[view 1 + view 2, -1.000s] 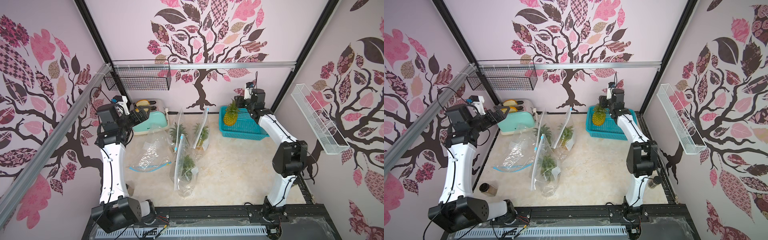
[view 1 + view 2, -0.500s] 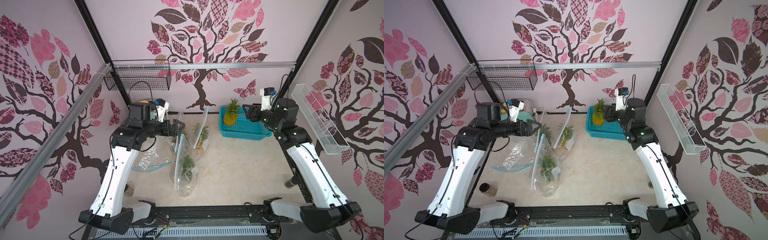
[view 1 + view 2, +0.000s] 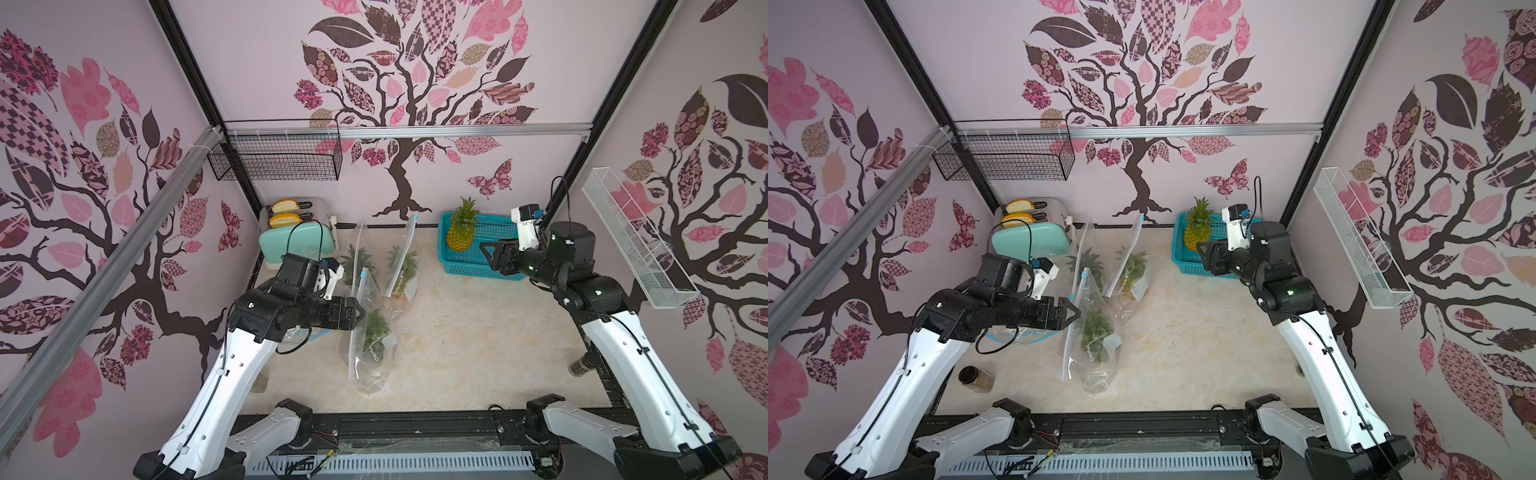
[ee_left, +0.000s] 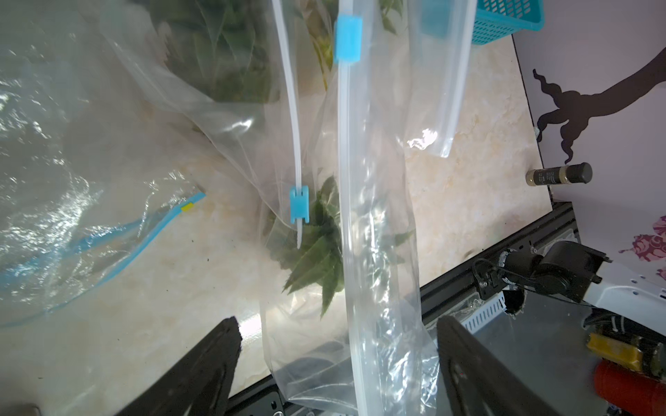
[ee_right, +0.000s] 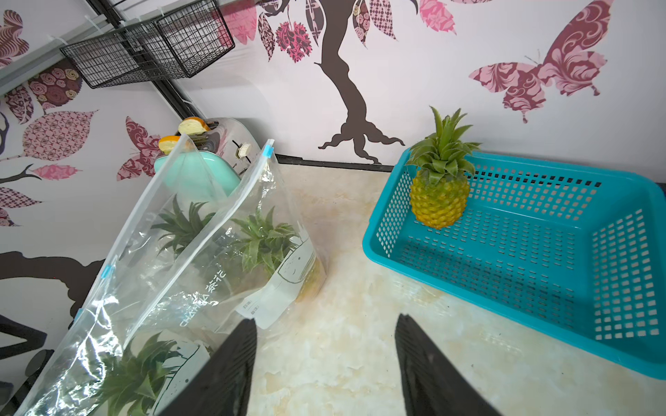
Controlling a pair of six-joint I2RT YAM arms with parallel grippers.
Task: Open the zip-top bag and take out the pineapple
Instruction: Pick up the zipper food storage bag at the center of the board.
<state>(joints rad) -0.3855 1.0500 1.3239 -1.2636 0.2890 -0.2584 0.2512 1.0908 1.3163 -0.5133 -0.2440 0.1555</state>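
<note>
Obs: left gripper [image 4: 335, 324] has swung in from the toaster [image 3: 297, 241]. It is wide open and empty, jaws straddling the nearest zip-top bag [image 3: 368, 353]. Its pineapple [image 3: 376, 328] sits inside at frame centre. Right gripper [image 5: 326, 320], part-open and empty, has backed off the basket [image 3: 498, 266]. Bag grasp looks imminent.

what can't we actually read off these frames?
- Front bag seal: in the left wrist view, glare covers its zip track; sealed or parted, cannot tell.
- Bagged pineapples: mostly crowns show; film and labels hide most of the fruit.
- Brown jar: label too small in a top view.
- Dark-capped bottle: print too small in the left wrist view; the right arm partly covers it in both top views.
</note>
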